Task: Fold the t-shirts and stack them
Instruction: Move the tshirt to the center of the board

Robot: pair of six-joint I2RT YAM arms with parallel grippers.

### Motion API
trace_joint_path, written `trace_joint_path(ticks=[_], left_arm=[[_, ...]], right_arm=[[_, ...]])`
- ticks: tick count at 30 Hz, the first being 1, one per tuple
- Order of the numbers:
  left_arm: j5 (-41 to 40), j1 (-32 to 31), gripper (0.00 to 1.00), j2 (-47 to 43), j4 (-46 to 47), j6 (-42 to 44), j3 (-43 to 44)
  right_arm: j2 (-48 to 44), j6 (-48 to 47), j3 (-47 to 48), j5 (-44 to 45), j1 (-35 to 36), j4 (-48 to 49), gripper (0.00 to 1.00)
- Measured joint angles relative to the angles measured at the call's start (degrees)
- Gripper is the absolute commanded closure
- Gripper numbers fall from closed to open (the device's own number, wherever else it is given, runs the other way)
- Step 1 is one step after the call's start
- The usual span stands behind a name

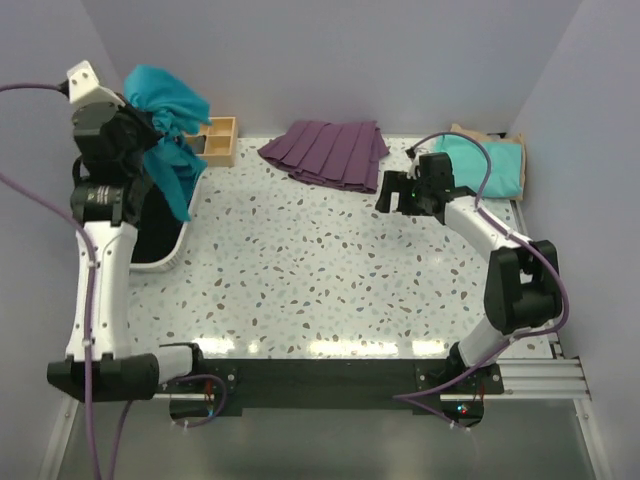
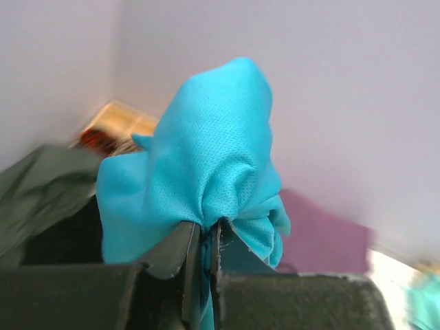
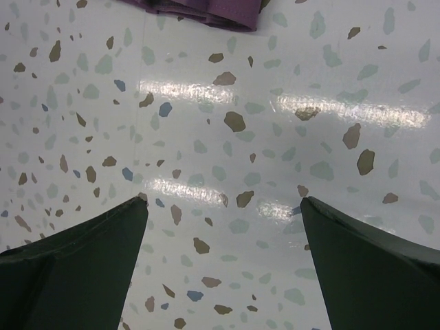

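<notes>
The teal shirt [image 1: 170, 110] is a plain, bright blue-green. The mint shirt [image 1: 490, 165] is paler and the tan shirt [image 1: 470, 129] is sandy. The skirt [image 1: 330, 152] is purple and pleated. The counter [image 1: 320, 270] is white, speckled brown, grey-green and blue. The box [image 1: 218, 140] is pale wood.

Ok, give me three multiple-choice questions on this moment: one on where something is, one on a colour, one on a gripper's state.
1. Where on the table does the mint-green t-shirt lie?
A. far right corner
B. near left corner
C. centre

2. What colour is the cloth in the left gripper?
A. tan
B. teal-blue
C. purple

3. How does the right gripper stand?
A. shut on cloth
B. shut on nothing
C. open, holding nothing

Answers:
1 A: it lies at the back by the right wall.
2 B: the teal-blue t-shirt bunches out of the shut fingers.
3 C: its fingers stand wide apart with only speckled table between them.
</notes>
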Motion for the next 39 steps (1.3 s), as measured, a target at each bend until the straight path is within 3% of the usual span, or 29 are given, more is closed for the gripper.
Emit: trace_joint_path(ticks=[6, 9, 13, 16, 17, 19, 21, 22, 26, 29, 39], left_arm=[[29.4, -2.29, 1.0, -10.05, 6.86, 0.35, 0.83], [38.99, -5.31, 1.0, -13.49, 10.6, 0.13, -6.91], [43.25, -9.66, 1.0, -15.82, 13.84, -0.61, -22.25], [41.64, -14.29, 0.9, -15.19, 16.33, -1.84, -35.89], [40.3, -16.15, 0.71, -14.38, 17.0, -2.19, -39.63], [36.26, -21.09, 0.63, -11.15, 18.58, -2.73, -44.83], [31.74, -25.9, 0.15, -6.29, 19.65, -2.6, -46.25], [29.09, -28.48, 0.03, -3.28, 20.57, -2.21, -46.25], [18.16, -37.4, 0.0, 7.82, 21.53, -1.14, -42.38], [12.2, -40.48, 0.0, 11.34, 20.15, -0.76, -38.07], [-3.19, -40.63, 0.0, -0.9, 16.57, 1.36, -32.52]], right_arm=[[-0.52, -0.22, -0.09, -0.59, 0.0, -0.07, 0.01], [-4.09, -0.87, -1.38, 0.15, 0.0, -0.09, 0.01], [-14.53, -1.81, -3.78, 3.3, 0.0, -0.28, 0.01], [-20.9, -1.81, -4.07, 4.55, 0.0, 0.09, 0.01], [-22.25, -1.64, -4.07, 4.74, 0.0, 0.15, 0.01], [-23.26, -1.46, -4.02, 4.31, 0.0, -0.17, 0.01], [-22.34, -1.16, -4.04, 3.69, 0.04, -0.83, 0.01], [-21.53, -0.98, -4.39, 3.28, 0.13, -0.87, 0.01], [-17.92, -1.05, -5.62, 0.59, 1.27, -3.65, 0.01], [-15.5, -1.55, -5.9, -2.27, 3.3, -4.35, 0.01], [-9.51, -3.28, -5.18, -9.18, 15.98, -2.14, 0.01]])
